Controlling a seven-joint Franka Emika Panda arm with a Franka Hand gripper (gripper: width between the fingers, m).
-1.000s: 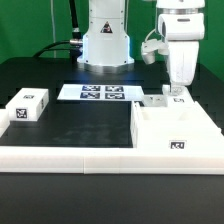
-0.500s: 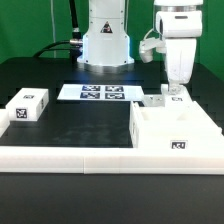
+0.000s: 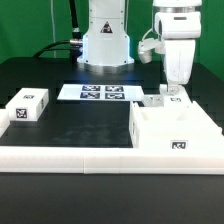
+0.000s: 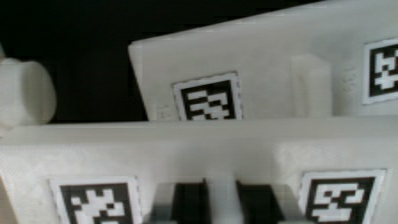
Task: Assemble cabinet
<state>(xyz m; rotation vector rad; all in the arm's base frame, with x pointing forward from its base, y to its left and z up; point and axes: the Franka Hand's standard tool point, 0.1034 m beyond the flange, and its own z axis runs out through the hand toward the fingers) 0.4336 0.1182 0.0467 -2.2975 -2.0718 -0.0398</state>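
Note:
The cabinet (image 3: 160, 135), a large white open box with a marker on its front, stands at the exterior view's right. A small white tagged piece (image 3: 156, 100) lies by its far corner. My gripper (image 3: 175, 93) hangs straight down over the box's far edge, with its jaws shut on that piece's thin ridge. In the wrist view, the dark fingers (image 4: 185, 203) stand close together over white tagged surfaces (image 4: 210, 100), and my gripper (image 4: 217, 202) has the piece's thin ridge between its tips. A small white tagged block (image 3: 28, 105) sits far off at the left.
The marker board (image 3: 100, 92) lies flat in front of the robot base (image 3: 105, 40). A long low white rail (image 3: 70, 156) runs across the table. In the wrist view a rounded white knob (image 4: 18, 90) shows beside the tagged panels.
The gripper has drifted slightly toward the exterior view's left, staying shut at the same height. The held piece has moved with it, and the box has shifted a little.

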